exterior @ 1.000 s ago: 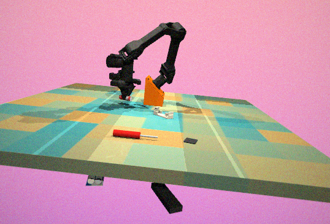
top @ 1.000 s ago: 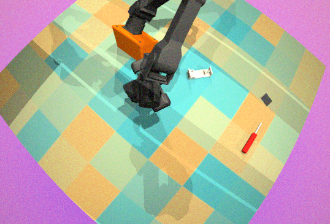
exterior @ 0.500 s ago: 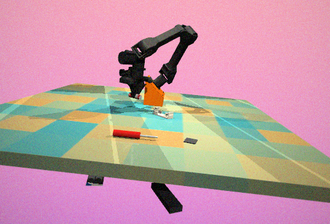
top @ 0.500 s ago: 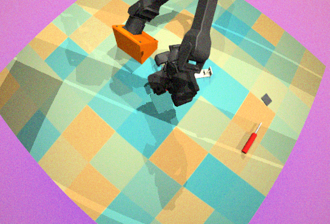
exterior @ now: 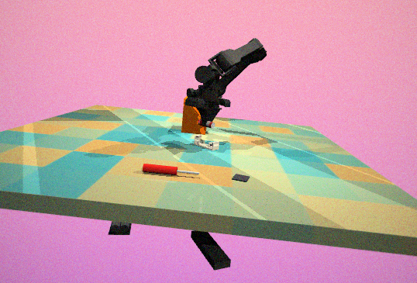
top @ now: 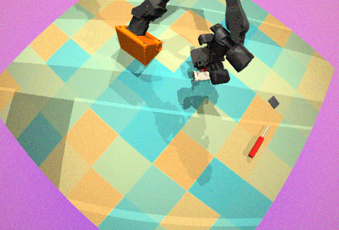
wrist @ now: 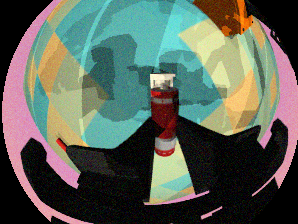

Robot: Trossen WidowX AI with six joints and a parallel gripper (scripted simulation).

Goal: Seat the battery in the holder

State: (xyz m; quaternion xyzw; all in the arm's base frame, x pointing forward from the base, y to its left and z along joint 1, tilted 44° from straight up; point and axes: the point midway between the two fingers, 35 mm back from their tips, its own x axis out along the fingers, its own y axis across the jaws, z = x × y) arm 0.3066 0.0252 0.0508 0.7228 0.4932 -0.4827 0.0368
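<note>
red and white: battery (wrist: 162, 123), clamped between the dark fingers of the gripper (exterior: 206, 124), red end pointing away from the wrist camera, pale band nearer the lens
grip: shut tight on the battery, held up off the table
battery from the side: just a tiny red and white stub (exterior: 209, 124) poking out below the claw, angle hard to judge
battery from above: almost fully buried under the wrist, only a sliver of red (top: 203, 69) peeking out
holder: small white piece (exterior: 206, 143) lying on the table (exterior: 116, 198), right under the gripper, not touching it
holder from above: half covered by the arm, only one pale end (top: 200, 75) visible
holder in wrist view: white bit (wrist: 162, 80) just past the battery tip, too blurry to make out spring or lip
spring and lip: can't tell which end is which in any view
orange block: at the arm's base (top: 137, 44), partly blocked by the gripper in the side view
screwdriver: red handle, thin metal shaft (top: 258, 142), lying flat well away from the holder
dark square: small flat tile (top: 273, 101) near the screwdriver, no detail readable
arm: upper links cut off at the top edge of the overhead view
under the table: dark bars (exterior: 210, 250) sticking out, only partly seen
</note>
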